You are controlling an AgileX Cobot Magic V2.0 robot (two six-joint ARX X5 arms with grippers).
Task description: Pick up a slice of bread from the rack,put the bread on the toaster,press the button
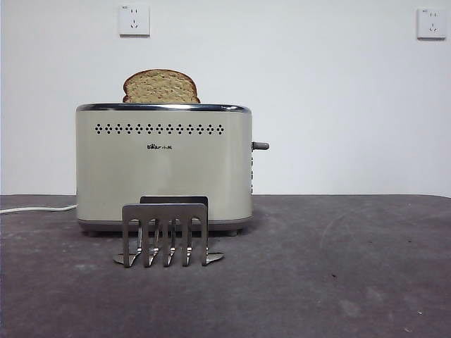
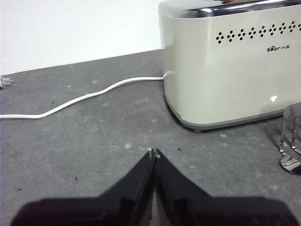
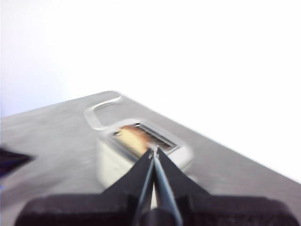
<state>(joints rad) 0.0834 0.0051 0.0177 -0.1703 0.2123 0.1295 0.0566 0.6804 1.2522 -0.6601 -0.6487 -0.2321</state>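
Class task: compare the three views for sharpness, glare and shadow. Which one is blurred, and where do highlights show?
Front view: sharp and evenly lit; the toaster casts only a soft shadow, with a bright streak on its chrome rim. Left wrist view: sharp, with glare on the toaster's top and a small highlight low on its side; the left gripper is out of focus. Right wrist view: blurred throughout and washed out, background blown to white, bread smeared.

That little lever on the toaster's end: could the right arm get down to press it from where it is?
Probably yes. The button sticks out from the toaster with nothing beside or above it. The right gripper, jaws shut and holding nothing, hangs high and well back from the toaster.
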